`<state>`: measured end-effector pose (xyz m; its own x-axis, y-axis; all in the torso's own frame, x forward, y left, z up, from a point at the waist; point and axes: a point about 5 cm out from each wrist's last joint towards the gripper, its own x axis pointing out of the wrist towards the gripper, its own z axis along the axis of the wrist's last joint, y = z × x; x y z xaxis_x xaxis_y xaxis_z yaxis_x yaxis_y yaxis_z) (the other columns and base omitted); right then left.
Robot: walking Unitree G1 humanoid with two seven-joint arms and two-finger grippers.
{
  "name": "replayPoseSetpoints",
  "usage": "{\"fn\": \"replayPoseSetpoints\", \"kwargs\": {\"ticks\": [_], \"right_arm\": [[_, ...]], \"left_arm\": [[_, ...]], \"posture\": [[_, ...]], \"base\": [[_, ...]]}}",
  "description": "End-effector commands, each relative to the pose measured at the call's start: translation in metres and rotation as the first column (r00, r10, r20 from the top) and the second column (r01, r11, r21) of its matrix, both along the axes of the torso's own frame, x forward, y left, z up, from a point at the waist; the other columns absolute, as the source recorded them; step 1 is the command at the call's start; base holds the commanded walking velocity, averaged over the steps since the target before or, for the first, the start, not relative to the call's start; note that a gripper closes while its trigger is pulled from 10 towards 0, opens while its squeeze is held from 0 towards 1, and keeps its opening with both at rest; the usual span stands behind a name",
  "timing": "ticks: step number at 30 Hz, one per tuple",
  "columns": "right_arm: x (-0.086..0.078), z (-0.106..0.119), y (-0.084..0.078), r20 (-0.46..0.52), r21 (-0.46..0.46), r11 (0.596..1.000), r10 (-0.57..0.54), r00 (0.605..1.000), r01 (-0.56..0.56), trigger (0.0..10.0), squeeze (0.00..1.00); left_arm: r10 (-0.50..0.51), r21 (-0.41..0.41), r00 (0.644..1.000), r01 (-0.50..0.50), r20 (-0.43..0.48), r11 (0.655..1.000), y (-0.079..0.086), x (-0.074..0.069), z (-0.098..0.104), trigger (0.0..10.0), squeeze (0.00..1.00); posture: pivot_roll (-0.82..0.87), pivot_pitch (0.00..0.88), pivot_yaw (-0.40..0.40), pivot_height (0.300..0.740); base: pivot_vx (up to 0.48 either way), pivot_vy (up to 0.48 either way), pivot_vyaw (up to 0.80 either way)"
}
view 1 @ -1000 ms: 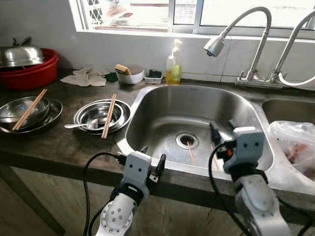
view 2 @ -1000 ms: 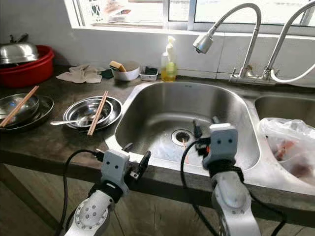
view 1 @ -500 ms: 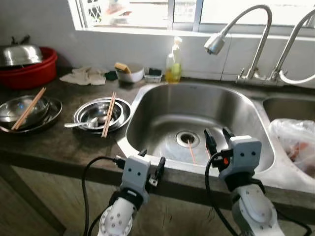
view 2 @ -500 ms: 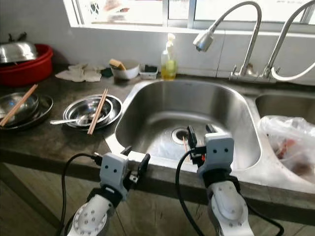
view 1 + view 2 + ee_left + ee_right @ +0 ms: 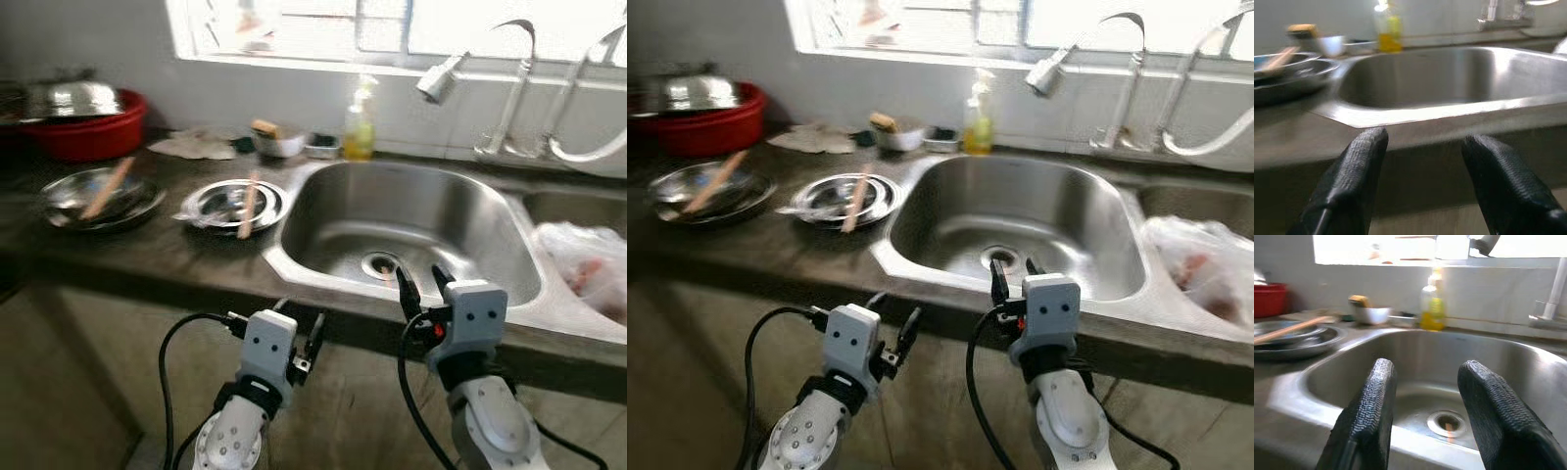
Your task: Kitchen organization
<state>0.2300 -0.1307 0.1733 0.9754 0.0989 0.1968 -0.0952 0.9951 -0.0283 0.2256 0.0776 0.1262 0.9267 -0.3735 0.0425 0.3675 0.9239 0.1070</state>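
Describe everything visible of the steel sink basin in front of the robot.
The sink basin is a shiny stainless steel bowl with rounded corners, set into the dark countertop. A round drain sits at its bottom, with a thin orange stick lying at it. No dishes sit inside. A curved faucet's spray head hangs above.

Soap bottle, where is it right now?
In the left eye view the soap bottle stands at the back of the counter under the window, just behind the sink, with a small white bowl to its left.
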Motion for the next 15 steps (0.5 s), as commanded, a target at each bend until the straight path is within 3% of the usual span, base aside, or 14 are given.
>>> {"fn": "replayPoseSetpoints", "kwargs": {"ticks": [1, 15], "right_arm": [[0.0, -0.002, -0.001, -0.011, -0.002, 1.0, -0.01, 1.0, 0.01, 10.0, 0.0], [-0.001, -0.013, -0.001, -0.063, -0.012, 1.0, -0.016, 0.998, 0.015, 10.0, 0.0]], "left_arm": [[0.002, 0.001, 1.0, -0.002, -0.004, 1.0, -0.002, -0.002, 0.001, 10.0, 0.0], [-0.002, 0.007, 1.0, 0.002, -0.014, 1.0, -0.002, -0.003, -0.002, 10.0, 0.0]], "posture": [[0.05, 0.0, -0.024, 0.74], [0.05, 0.0, -0.027, 0.74]], "base": [[-0.311, 0.0, 0.0], [-0.32, 0.0, 0.0]]}}
